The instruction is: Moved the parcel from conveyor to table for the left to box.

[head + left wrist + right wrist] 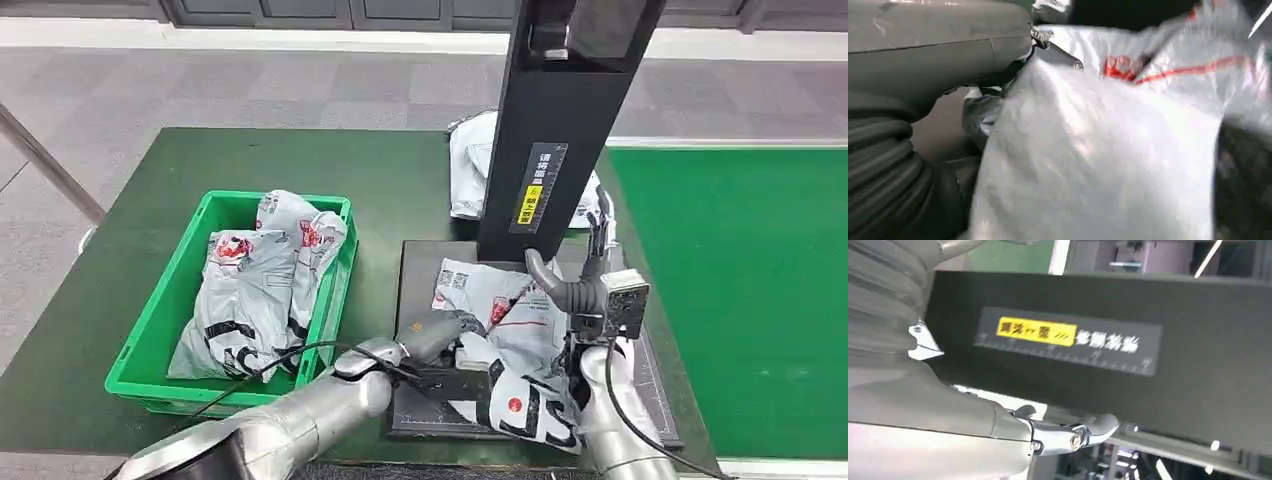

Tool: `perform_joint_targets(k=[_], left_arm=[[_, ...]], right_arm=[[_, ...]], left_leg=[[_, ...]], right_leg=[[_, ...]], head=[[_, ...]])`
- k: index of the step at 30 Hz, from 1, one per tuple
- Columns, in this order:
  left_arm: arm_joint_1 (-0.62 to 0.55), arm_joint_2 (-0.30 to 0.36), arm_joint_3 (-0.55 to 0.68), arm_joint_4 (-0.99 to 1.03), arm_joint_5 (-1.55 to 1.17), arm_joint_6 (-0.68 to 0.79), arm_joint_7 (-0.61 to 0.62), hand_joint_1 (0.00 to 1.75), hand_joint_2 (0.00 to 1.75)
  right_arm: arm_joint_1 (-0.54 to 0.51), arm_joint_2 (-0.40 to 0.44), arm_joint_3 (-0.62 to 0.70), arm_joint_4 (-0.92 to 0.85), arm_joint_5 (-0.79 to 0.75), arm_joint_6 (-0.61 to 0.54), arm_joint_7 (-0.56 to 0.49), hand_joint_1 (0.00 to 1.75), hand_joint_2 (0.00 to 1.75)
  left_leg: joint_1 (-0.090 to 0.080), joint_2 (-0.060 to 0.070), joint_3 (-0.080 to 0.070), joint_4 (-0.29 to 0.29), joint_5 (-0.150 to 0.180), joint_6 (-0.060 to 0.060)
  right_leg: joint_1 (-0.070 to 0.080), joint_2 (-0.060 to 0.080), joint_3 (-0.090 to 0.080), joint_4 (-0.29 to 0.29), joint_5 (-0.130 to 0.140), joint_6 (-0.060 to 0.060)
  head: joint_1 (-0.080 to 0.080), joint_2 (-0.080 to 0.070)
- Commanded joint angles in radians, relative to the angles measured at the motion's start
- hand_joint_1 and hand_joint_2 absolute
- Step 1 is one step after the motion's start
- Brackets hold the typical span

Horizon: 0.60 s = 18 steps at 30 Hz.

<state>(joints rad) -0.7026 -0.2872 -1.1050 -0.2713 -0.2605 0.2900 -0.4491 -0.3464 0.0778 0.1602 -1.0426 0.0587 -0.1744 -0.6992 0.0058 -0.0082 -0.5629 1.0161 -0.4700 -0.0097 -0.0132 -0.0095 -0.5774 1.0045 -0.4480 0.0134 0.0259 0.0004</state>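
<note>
Fingers, left hand [437, 335]: at the near-left part of the parcel [510, 340]; in the left wrist view the grey thumb [948, 45] is pressed against the white plastic [1098, 165], but whether the bag is actually clamped cannot be told.
Fingers, right hand [590, 285]: held upright beside the black post [555, 130], the dark fingers [600, 235] raised and apart, nothing seen between them; the thumb [1068, 435] is seen stretched out below the post's yellow label [1035, 332].
Parcel: a grey-white mailer bag with red and black print, lying crumpled on the dark platform [420, 270] at the foot of the post, between the two hands.
Platform: set on the dark green table [300, 165], just right of the green crate [170, 300].
Green crate: filled with similar bagged parcels [260, 280].
Behind the post: another white bag [470, 170] is seen on the table.
Right of the table: a bright green surface [740, 290] is seen.
</note>
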Motion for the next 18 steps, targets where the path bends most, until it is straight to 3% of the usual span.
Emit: perform_joint_targets(k=[1,6,8,18], left_arm=[[0.097,0.049,0.294,-0.159,0.048,0.044,-0.114,1.75,1.75],[0.383,0.118,0.624,-0.710,0.113,0.000,-0.148,1.75,1.75],[0.460,0.122,0.688,-0.854,0.096,-0.019,-0.125,1.75,1.75],[0.516,0.096,0.749,-0.912,0.054,0.018,-0.143,1.75,1.75]], right_arm=[[0.091,-0.021,-0.140,-0.079,-0.005,-0.006,0.001,0.00,1.75],[0.208,-0.008,-0.245,-0.216,-0.020,-0.001,0.001,0.00,1.75],[0.253,0.001,-0.296,-0.303,-0.020,-0.015,0.001,0.00,1.75],[0.313,0.023,-0.402,-0.490,-0.017,-0.089,0.001,0.00,1.75]], left_leg=[[0.000,-0.001,-0.003,0.000,0.000,0.000],[-0.001,0.001,-0.004,-0.003,0.000,0.000],[-0.001,0.000,-0.005,-0.002,-0.001,0.000],[-0.001,0.003,-0.010,-0.001,-0.003,-0.001]], right_leg=[[0.000,-0.001,-0.002,-0.001,0.000,0.000],[-0.001,0.001,-0.005,-0.002,0.000,-0.001],[-0.001,0.000,-0.006,-0.002,-0.001,-0.001],[0.000,0.003,-0.011,-0.001,-0.002,-0.001]], head=[[0.000,0.000],[0.000,0.000],[0.000,0.000],[0.000,0.000]])
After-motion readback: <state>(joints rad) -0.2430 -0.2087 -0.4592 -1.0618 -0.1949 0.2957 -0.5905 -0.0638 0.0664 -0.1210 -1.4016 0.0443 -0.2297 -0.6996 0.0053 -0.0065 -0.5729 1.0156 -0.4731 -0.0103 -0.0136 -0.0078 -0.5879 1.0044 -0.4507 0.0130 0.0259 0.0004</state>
